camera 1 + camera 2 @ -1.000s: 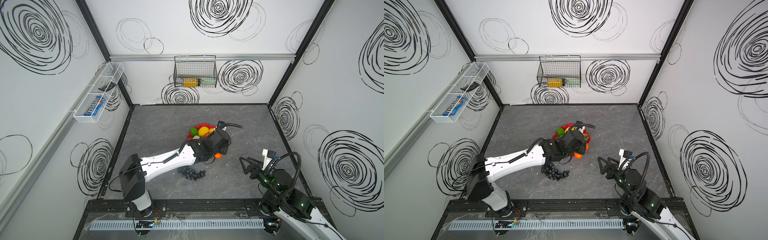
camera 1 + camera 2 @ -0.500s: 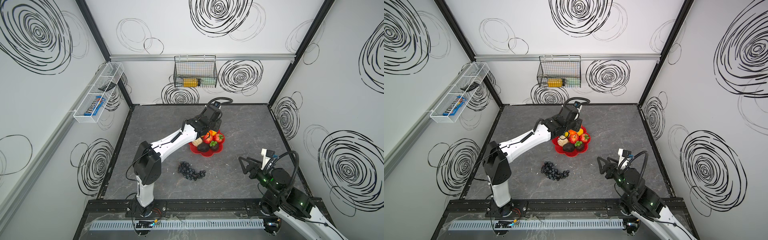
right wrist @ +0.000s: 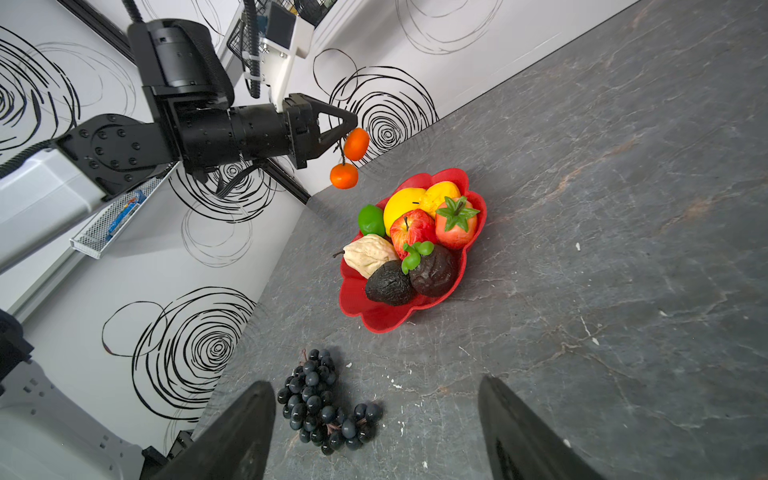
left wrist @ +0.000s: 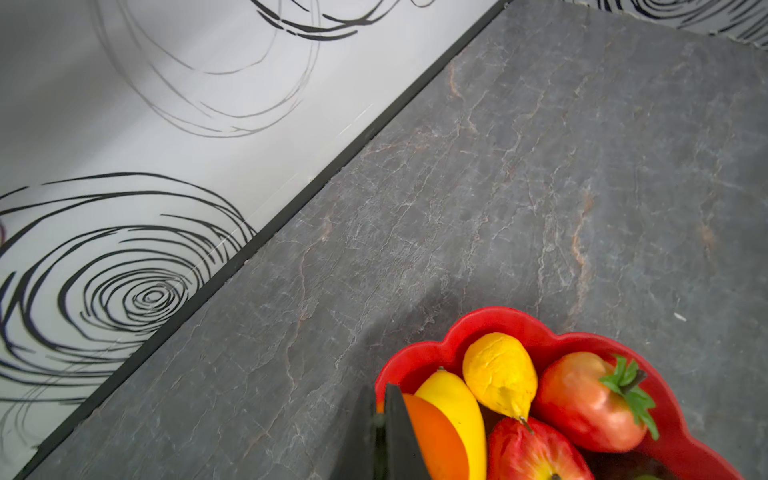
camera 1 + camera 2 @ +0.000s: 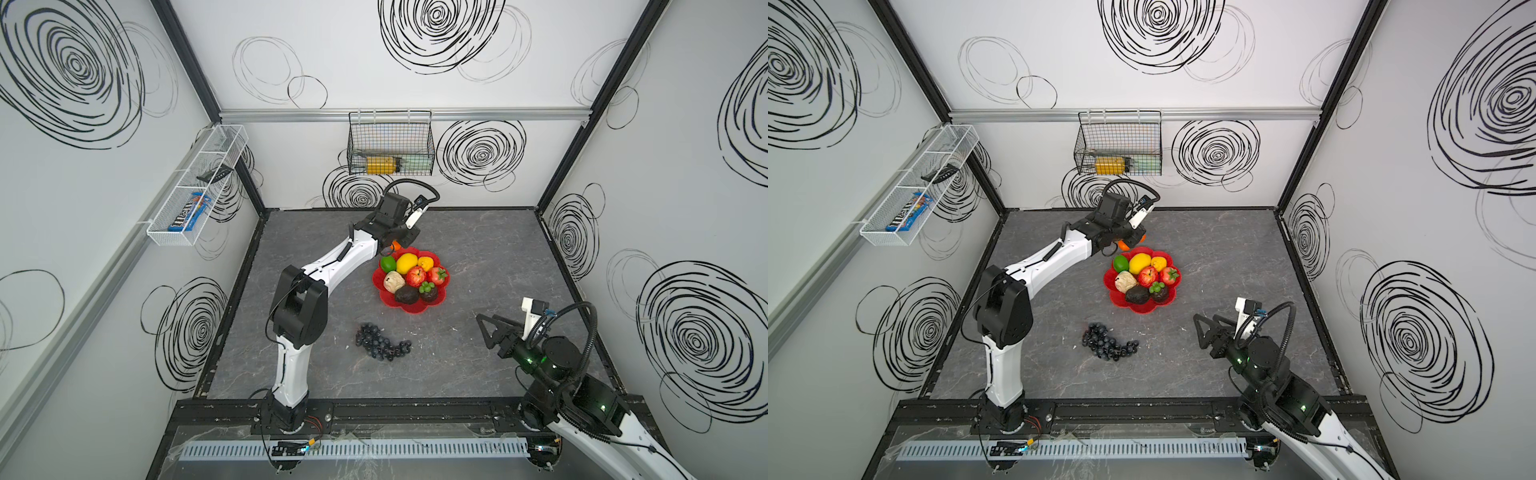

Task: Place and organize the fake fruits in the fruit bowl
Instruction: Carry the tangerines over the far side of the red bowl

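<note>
Oranges point(image 3: 356, 144) hang from clenched left hand point(image 3: 354, 121) (right hand point(image 3: 375, 384) released); packet point(image 5: 189, 212) reads m&m's.

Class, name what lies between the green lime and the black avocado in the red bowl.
The cream lumpy fruit lies between the green lime and the black avocado; both top views show it.
</note>
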Robot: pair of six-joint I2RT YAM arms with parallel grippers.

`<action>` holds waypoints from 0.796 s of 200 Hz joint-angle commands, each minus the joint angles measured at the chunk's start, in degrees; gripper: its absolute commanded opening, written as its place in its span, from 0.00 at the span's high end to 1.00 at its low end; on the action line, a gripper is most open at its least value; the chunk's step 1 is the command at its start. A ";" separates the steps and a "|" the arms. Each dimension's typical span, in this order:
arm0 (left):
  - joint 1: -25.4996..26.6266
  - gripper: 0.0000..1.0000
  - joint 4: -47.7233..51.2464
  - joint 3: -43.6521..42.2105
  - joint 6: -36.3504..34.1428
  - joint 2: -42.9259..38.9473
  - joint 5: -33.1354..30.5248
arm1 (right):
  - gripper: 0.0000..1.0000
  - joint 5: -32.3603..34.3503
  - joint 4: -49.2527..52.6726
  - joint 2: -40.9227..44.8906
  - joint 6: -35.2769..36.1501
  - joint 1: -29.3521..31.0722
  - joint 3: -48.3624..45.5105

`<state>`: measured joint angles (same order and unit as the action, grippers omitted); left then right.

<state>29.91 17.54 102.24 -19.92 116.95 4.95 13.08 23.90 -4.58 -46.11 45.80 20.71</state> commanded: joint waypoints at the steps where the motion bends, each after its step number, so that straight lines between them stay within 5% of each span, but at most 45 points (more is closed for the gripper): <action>1: -0.47 1.00 -2.70 4.42 -8.86 2.17 8.27 | 0.19 -0.29 1.01 -0.54 -1.17 0.25 -0.41; 159: 1.82 1.00 4.38 14.30 -21.83 16.62 8.14 | 0.19 -0.22 1.97 -1.46 -3.64 0.18 -1.26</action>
<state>31.46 21.39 114.67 -38.20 132.77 13.19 12.73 25.10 -5.32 -48.88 45.80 19.86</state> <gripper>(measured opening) 0.074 0.812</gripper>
